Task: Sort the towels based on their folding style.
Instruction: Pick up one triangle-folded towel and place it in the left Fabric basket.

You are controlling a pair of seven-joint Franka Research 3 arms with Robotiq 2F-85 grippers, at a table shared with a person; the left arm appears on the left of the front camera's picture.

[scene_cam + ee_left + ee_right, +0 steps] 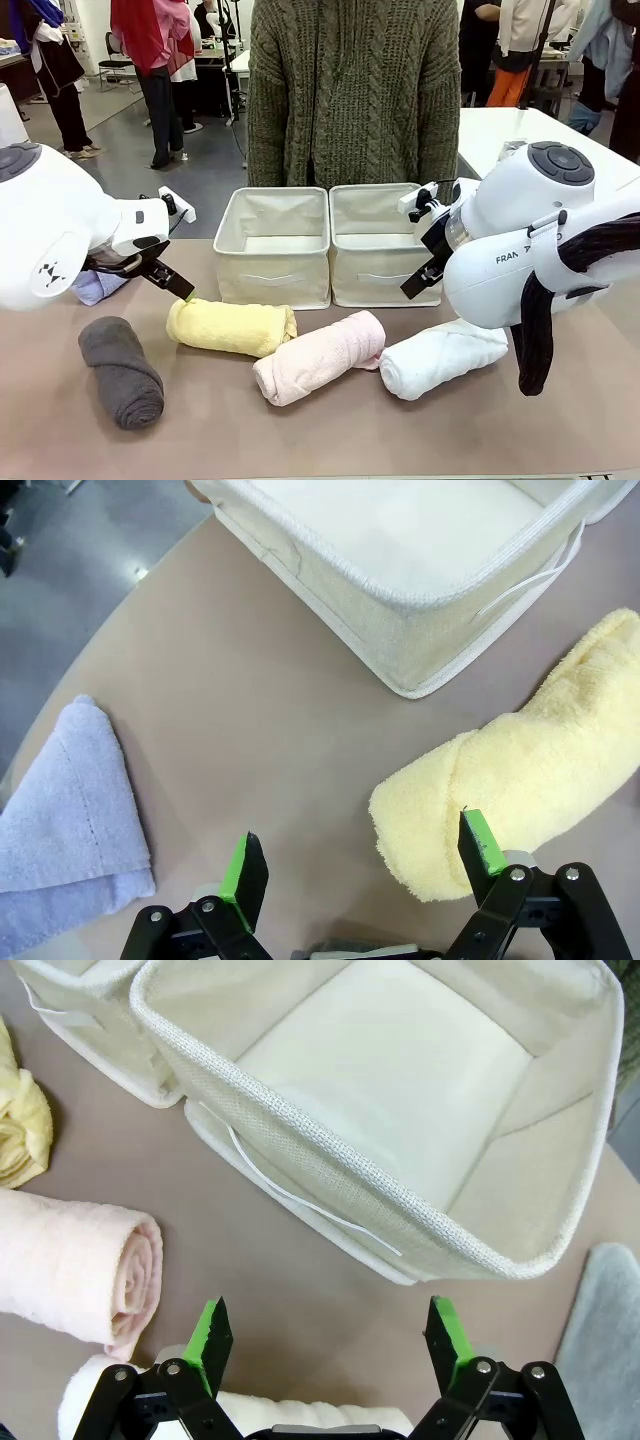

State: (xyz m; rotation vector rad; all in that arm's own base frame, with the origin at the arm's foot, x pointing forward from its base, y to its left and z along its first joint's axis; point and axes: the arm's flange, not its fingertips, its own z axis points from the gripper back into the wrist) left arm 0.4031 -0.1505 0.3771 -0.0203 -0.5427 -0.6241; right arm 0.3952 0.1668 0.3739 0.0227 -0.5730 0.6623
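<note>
"FRAN" on arm (520, 262) above white towel (440, 358)

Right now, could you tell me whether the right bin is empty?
Empty: the right bin shows a bare cream floor, nothing inside.

Four terry towels lie on their sides along the table (300, 440): dark grey roll (122, 370) leftmost, then yellow roll (232, 327), pink roll (318, 357), white roll (443, 357). Light blue fold (70, 810) lies flat behind the dark grey one; grey-green fold (605, 1330) lies far right

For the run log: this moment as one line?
left gripper: open, at end of yellow towel roll | right gripper: open, above white towel roll, facing empty right bin | held: nothing
</note>
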